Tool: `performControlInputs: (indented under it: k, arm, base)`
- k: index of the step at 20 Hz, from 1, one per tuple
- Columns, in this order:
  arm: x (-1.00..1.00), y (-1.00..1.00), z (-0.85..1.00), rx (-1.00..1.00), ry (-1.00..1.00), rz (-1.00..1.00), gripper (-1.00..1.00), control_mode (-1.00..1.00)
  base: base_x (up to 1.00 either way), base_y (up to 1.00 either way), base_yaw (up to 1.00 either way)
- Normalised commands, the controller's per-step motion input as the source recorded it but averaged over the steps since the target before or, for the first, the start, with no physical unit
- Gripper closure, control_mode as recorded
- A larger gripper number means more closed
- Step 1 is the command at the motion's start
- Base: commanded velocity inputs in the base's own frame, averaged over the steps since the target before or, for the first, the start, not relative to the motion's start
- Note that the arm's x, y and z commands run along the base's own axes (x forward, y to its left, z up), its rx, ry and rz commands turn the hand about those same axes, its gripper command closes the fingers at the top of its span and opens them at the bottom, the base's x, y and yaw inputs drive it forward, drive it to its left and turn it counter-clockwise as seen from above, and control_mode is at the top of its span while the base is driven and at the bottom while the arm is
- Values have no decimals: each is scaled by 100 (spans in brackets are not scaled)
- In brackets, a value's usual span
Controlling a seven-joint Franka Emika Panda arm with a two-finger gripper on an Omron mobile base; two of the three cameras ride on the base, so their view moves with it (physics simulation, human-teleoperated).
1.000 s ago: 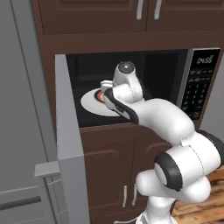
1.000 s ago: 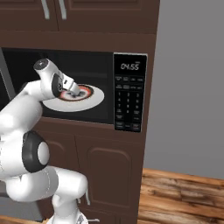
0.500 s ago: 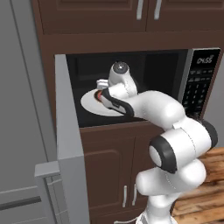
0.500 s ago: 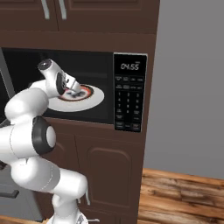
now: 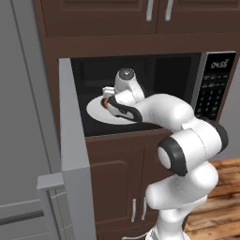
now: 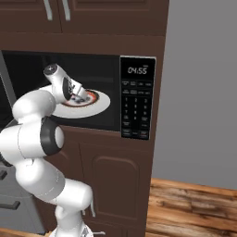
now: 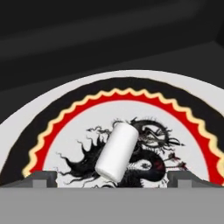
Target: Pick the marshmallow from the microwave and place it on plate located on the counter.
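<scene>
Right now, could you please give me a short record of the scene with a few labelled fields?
setting: built-in microwave under dark cabinets, door swung open
marshmallow: white lump lying on the patterned plate, between the fingertips in the hand view
patterned plate: red-and-black ringed plate inside the black cavity
gripper: open, reached into the cavity, tips on either side of the marshmallow, not yet closed on it
clock display: 04:55 on the keypad panel

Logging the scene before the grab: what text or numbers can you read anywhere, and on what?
"04:55": clock display at the top of the microwave keypad panel.
Keypad labels and digits below it: too small to read.
Display in the left base view: blurred, unreadable.
</scene>
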Motion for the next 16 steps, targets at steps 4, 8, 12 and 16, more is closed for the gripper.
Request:
performControlInputs:
  k: [4, 8, 12, 16]
  arm:
    - [3, 0, -21, 0, 0, 0, -100, -100]
    - [16, -1, -5, 0, 0, 0, -100, -100]
    - [18, -16, 0, 1, 0, 0, -100, -100]
    - [8, -20, 0, 1, 0, 0, -100, -100]
  base:
    - [0, 0, 0]
    - [0, 0, 0]
    - [0, 0, 0]
    - [0, 0, 0]
